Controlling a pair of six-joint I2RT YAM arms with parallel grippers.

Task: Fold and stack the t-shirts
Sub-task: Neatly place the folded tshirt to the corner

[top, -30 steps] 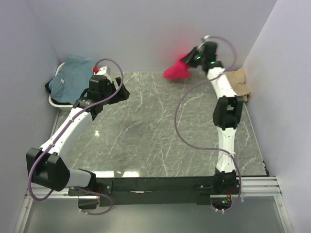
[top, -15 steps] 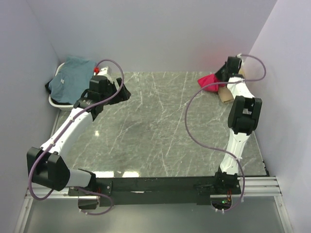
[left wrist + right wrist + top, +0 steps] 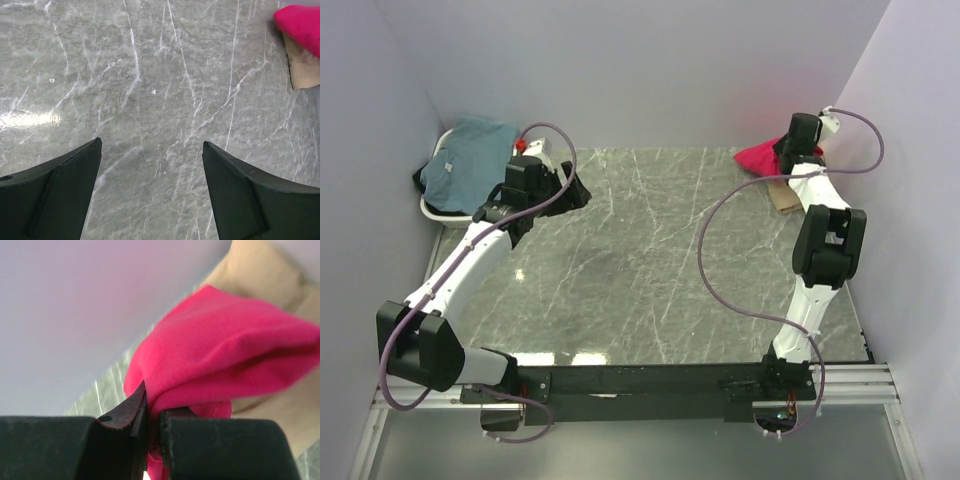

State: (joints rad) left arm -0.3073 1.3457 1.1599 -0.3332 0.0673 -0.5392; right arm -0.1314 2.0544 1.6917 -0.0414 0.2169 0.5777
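Observation:
My right gripper [image 3: 153, 416] is shut on a bunched fold of the crimson red t-shirt [image 3: 225, 355], at the table's far right corner beside the back wall. There the red t-shirt [image 3: 758, 157] lies partly over the tan beige t-shirt [image 3: 788, 194], which also shows behind the red cloth in the right wrist view [image 3: 265, 270]. The dusty teal t-shirt [image 3: 470, 160] lies crumpled in the white basket [image 3: 432, 207] at the far left. My left gripper [image 3: 576, 192] hangs open over bare marble near the basket, nothing between its fingers [image 3: 60, 195].
Lilac walls close in the table at the back and on both sides. The right arm's purple cable [image 3: 715, 250] loops over the right half of the marble top [image 3: 620, 270]. The left wrist view catches the red t-shirt [image 3: 300, 22] and the beige t-shirt [image 3: 305, 70] in its far corner.
The right arm has swung the red t-shirt from the middle of the back edge to the far right corner, onto the beige t-shirt. The left arm has stayed still.

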